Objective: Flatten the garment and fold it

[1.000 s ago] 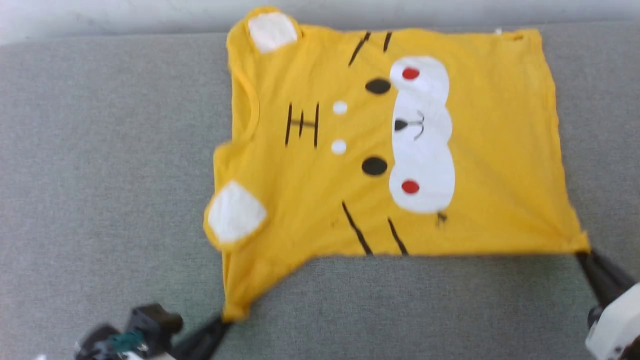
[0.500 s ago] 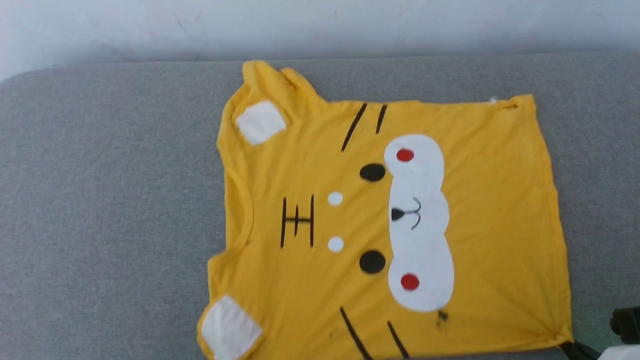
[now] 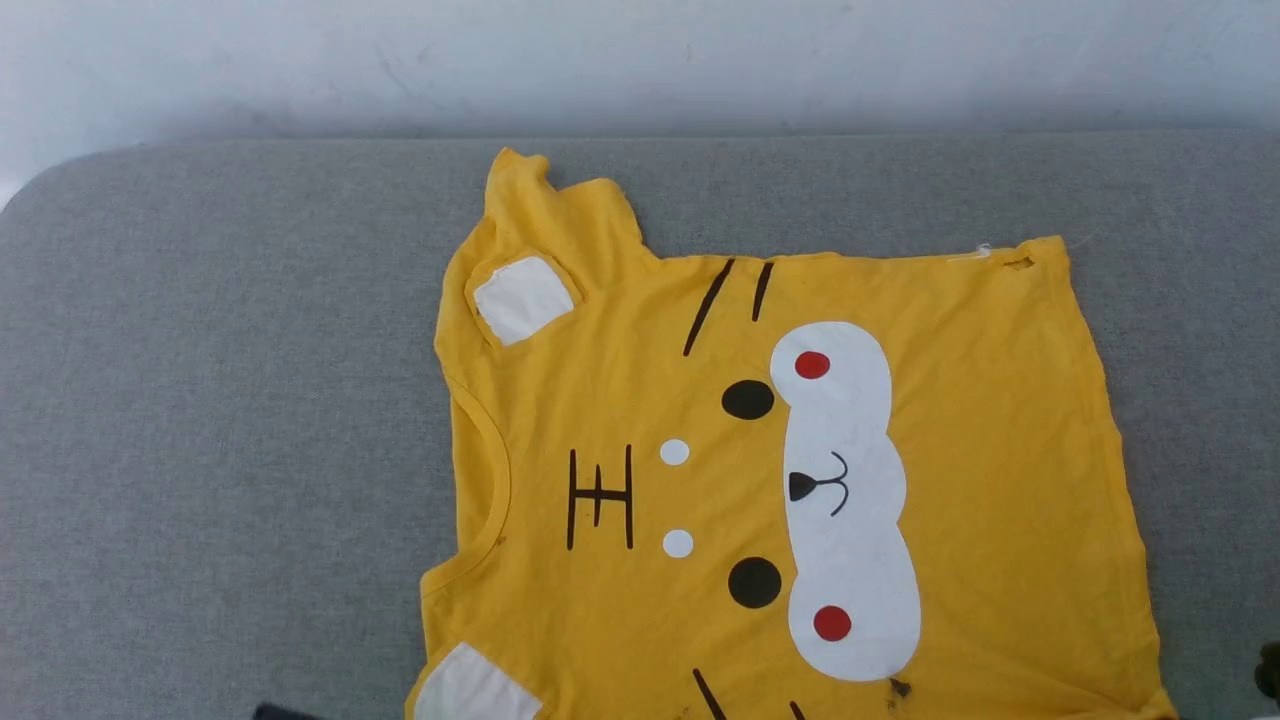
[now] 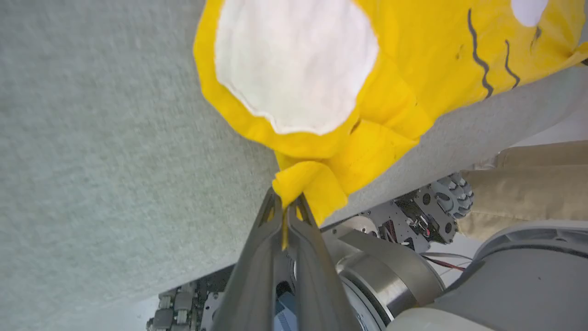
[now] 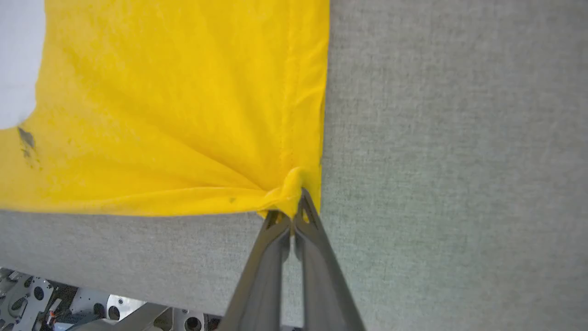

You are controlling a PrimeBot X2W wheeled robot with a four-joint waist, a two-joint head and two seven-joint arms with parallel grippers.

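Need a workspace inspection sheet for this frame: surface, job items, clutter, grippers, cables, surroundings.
Surface: grey cloth-covered table, flat.
Job's things: yellow T-shirt lying print up, mostly flat; far sleeve rumpled; small dark spots near the white muzzle print.
Clutter: nothing seen.
Grippers: left gripper shut on a bunched bit of the near sleeve; right gripper shut on a hem corner, cloth puckered there.
Cables: thin wires by the robot's base, below the table edge.
Surroundings: pale wall behind the table; a tan shape past the edge, cannot tell what.
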